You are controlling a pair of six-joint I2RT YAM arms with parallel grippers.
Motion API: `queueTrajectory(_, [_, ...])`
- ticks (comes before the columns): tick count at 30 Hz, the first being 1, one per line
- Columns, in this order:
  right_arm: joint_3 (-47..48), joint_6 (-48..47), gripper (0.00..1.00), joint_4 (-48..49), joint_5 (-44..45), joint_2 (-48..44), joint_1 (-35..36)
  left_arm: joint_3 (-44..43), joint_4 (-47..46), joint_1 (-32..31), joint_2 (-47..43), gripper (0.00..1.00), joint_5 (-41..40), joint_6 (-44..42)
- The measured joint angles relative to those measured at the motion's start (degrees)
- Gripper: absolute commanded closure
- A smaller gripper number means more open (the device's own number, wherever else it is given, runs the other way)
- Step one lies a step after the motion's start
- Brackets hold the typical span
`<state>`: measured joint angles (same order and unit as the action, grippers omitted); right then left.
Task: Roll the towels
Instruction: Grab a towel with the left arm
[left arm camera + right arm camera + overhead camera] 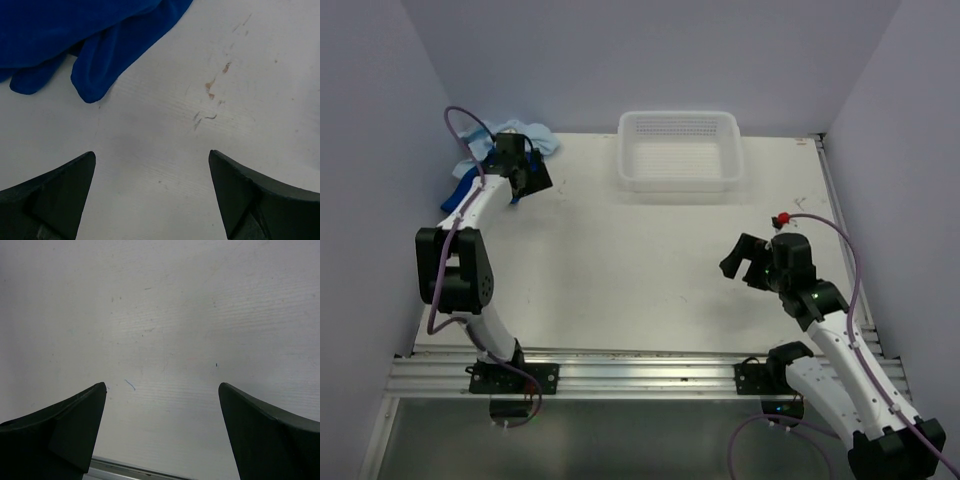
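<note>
The pale sky blue towel [492,135] lies crumpled at the table's far left corner. The dark royal blue towel [457,190] lies just in front of it, mostly hidden behind my left arm. In the left wrist view the dark blue towel [75,35] fills the top left. My left gripper [530,175] is open and empty, hovering just right of the towels; its fingertips [60,192] stand wide apart over bare table. My right gripper [748,262] is open and empty over the table's right middle, far from both towels.
A white perforated plastic basket [680,178] stands at the back centre of the white table [620,270]. Grey walls close in the left, back and right sides. A metal rail [640,370] runs along the near edge by the arm bases.
</note>
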<state>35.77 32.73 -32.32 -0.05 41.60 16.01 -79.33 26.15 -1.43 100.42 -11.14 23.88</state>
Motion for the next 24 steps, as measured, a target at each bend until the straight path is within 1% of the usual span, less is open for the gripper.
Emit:
queueTrajectory(4, [-1.92, -0.37, 0.01, 0.83, -1.99, 0.46, 0.00, 0.87, -0.46, 0.81, 2.99, 0.02, -2.36, 0.70])
queueTrajectory(8, [-3.08, -0.42, 0.01, 2.16, -3.28, 1.03, 0.00, 0.09, -2.05, 2.38, 5.92, 0.06, -3.65, 0.90])
queueTrajectory(16, [-3.26, -0.83, 0.01, 3.74, -4.02, 1.66, 0.11, -6.01, -2.86, 8.31, 15.32, 0.09, -3.45, 1.07])
queueTrajectory(19, [-3.26, -0.85, 0.01, 3.74, -4.00, 2.47, 0.11, -8.26, -3.80, 9.86, 17.92, 0.13, -1.86, 1.14])
queueTrajectory(22, [-3.26, -0.87, 0.01, 3.69, -4.00, 3.37, 0.11, -8.70, -5.46, 10.99, 19.50, 0.30, -0.33, 1.27])
queueTrajectory(23, [-3.26, -0.87, 0.01, 3.69, -4.00, 3.65, 0.11, -8.98, -5.60, 11.21, 19.91, 0.43, 0.11, 1.14])
queueTrajectory(24, [-3.26, -0.87, 0.01, 3.72, -4.00, 3.91, 0.11, -9.44, -5.77, 11.41, 20.55, 0.51, 0.52, 1.33])
